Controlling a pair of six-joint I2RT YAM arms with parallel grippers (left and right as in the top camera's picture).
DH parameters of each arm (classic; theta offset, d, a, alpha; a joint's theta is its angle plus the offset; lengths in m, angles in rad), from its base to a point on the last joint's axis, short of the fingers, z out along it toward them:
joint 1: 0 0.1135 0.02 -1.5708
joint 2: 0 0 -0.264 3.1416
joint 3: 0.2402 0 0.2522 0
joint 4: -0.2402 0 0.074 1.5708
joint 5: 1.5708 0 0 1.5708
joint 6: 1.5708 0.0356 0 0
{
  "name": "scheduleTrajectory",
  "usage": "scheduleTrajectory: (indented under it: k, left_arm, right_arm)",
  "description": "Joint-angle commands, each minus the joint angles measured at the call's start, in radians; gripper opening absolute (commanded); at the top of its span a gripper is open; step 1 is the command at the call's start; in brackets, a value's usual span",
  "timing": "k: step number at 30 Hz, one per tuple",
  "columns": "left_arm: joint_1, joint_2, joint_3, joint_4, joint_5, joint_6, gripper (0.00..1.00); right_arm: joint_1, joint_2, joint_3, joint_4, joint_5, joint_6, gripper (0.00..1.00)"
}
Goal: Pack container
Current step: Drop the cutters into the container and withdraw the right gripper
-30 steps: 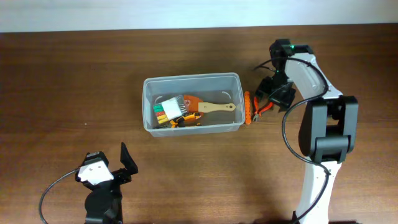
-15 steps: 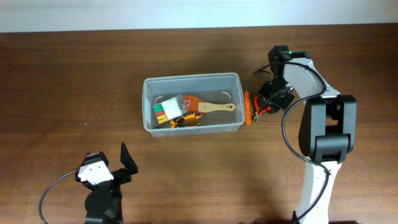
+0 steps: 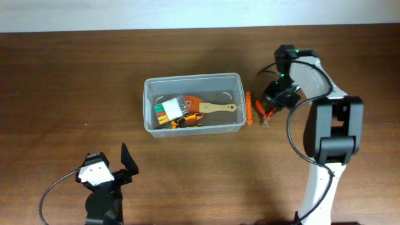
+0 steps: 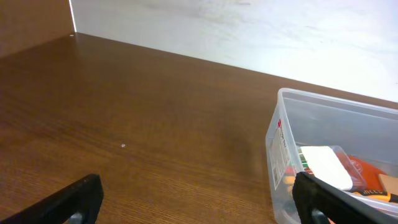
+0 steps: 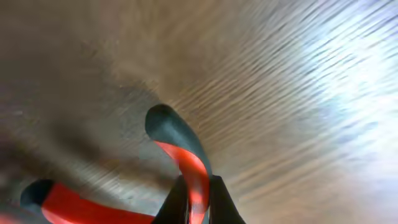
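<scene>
The container (image 3: 192, 103), a clear rectangular tub, stands mid-table and holds a wooden-handled brush (image 3: 215, 108), a small case of coloured bits (image 3: 169, 109) and orange items. To its right, my right gripper (image 3: 275, 100) is down at the table. In the right wrist view that gripper (image 5: 198, 190) is shut on one red-and-grey handle of a pair of pliers (image 5: 180, 152). The pliers' red handles (image 3: 267, 115) show just below the gripper from overhead. My left gripper (image 3: 125, 164) waits near the front left, open and holding nothing (image 4: 196, 205); the container's wall (image 4: 280, 137) shows at its right.
An orange tool (image 3: 248, 108) lies on the table against the container's right end wall. The right arm and its cable (image 3: 325, 144) come in from the front edge, right of centre. A pale wall runs along the table's far edge (image 3: 187, 28).
My right gripper has closed from wide open onto a pliers handle. The pliers have shifted a little to the right, away from the orange tool. The left arm has not moved.
</scene>
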Motion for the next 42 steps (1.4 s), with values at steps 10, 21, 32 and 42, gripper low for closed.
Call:
scheduleTrajectory:
  k: [10, 21, 32, 42]
  left_arm:
    - [-0.004, -0.005, -0.004, -0.001, -0.004, 0.009, 0.99]
    - [-0.004, -0.005, -0.004, -0.001, -0.004, 0.009, 0.99]
    - [-0.004, -0.005, -0.004, -0.001, -0.004, 0.009, 0.99]
    - [-0.004, -0.005, -0.004, -0.001, -0.004, 0.009, 0.99]
  right_arm:
    - [0.222, -0.391, 0.286, -0.021, -0.187, -0.859, 0.04]
    - [0.438, -0.193, 0.177, -0.031, -0.166, -1.353, 0.04]
    - [0.429, -0.009, 0.167, -0.013, -0.148, -1.314, 0.16]
    - [0.397, -0.081, 0.345, -0.095, -0.018, -0.966, 0.99]
